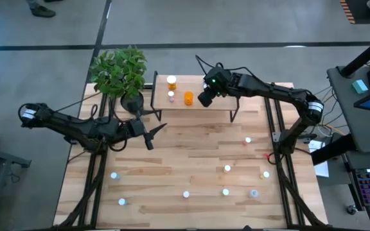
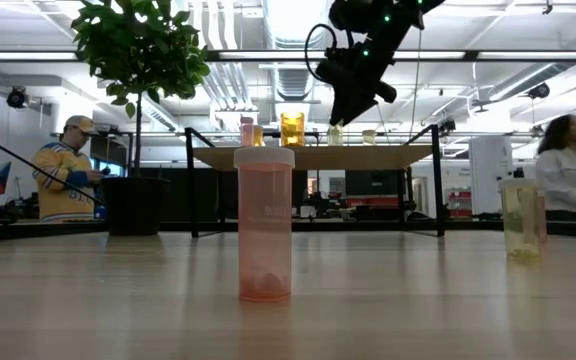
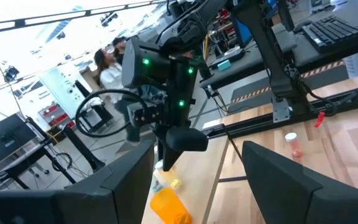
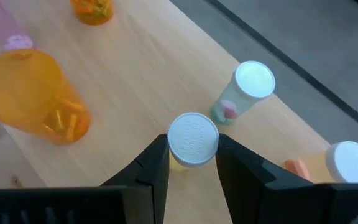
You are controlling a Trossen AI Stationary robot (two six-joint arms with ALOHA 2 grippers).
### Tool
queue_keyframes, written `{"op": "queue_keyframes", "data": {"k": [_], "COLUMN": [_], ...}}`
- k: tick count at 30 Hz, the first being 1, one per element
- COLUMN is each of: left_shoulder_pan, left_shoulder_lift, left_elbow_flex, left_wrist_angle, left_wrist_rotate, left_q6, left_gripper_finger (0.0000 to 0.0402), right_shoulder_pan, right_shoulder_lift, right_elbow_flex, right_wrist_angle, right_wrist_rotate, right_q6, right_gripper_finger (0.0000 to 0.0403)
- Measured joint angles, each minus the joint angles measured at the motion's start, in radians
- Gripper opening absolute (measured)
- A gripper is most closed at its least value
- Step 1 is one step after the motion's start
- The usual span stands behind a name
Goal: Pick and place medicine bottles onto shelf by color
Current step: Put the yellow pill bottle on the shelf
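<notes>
Sorting under way: a handful of bottles up on the shelf, most still down on the surface

The right pincer (image 4: 192,163) hangs over the shelf (image 1: 223,106), closed on a white-capped bottle (image 4: 192,139) with a yellowish body; it looks about to be set down beside a green bottle (image 4: 244,92). A large orange bottle (image 1: 188,97) and a few small ones already stand on the shelf. Roughly eight bottles wait along the near and right edges of the surface (image 1: 172,147), among them a pink bottle (image 2: 264,224), so I judge well over half remains. The left pincer (image 1: 150,136) idles near the left edge, fingers apart, holding nothing
</notes>
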Motion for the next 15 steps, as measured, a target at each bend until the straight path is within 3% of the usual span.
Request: {"op": "queue_keyframes", "data": {"k": [15], "left_shoulder_pan": [0.000], "left_shoulder_lift": [0.000], "left_elbow_flex": [0.000], "left_wrist_angle": [0.000], "left_wrist_rotate": [0.000], "left_q6": [0.005], "left_gripper_finger": [0.0228], "right_shoulder_pan": [-0.001], "right_shoulder_lift": [0.019], "right_elbow_flex": [0.000], "right_wrist_angle": [-0.002], "right_wrist_rotate": [0.022], "right_q6": [0.018], "right_gripper_finger": [0.0119]}}
